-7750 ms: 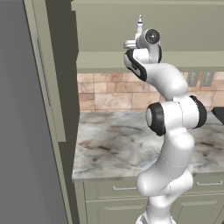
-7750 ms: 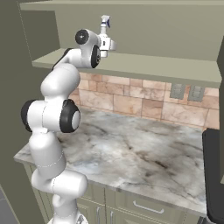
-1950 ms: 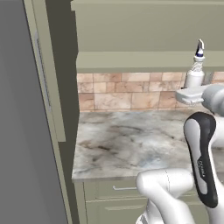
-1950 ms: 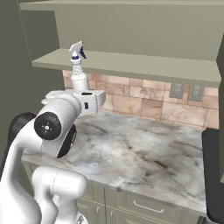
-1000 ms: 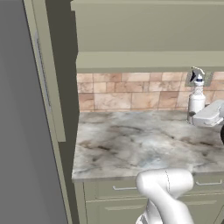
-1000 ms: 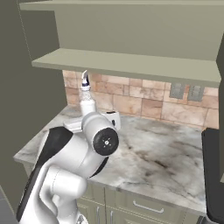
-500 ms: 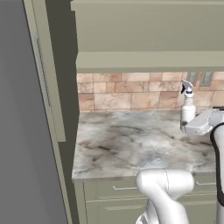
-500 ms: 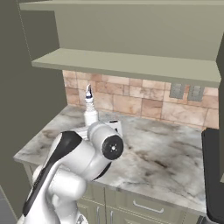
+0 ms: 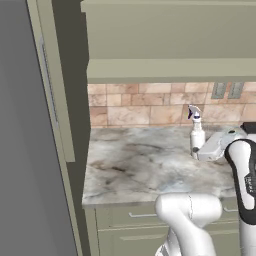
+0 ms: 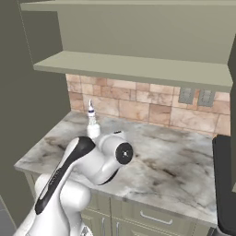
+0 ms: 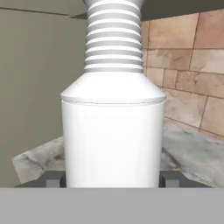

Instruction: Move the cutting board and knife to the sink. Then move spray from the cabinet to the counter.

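The spray (image 9: 196, 134), a slim white bottle with a white-and-blue trigger nozzle, stands upright in my gripper (image 9: 198, 151), which is shut on its lower body. It is low over the right part of the marble counter (image 9: 135, 160), in front of the tiled backsplash; I cannot tell whether its base touches the top. In the right base view the spray (image 10: 92, 120) rises behind my arm, over the counter (image 10: 175, 161). The hand view shows the spray (image 11: 113, 131) close up, with a dark fingertip (image 11: 53, 179) pressed against each side. The sage-green cabinet shelf (image 10: 129, 67) hangs above.
A tall grey fridge (image 9: 25, 150) and a green panel (image 9: 55, 85) close off the left side. The black stovetop (image 10: 226, 184) borders the counter on the right. Wall outlets (image 10: 196, 97) sit on the backsplash. My bent white arm (image 10: 83, 166) crowds the counter's front edge.
The arm has come down from the cabinet shelf with the spray in its grip. Over the last second the bottle sank lower and shifted left over the counter.
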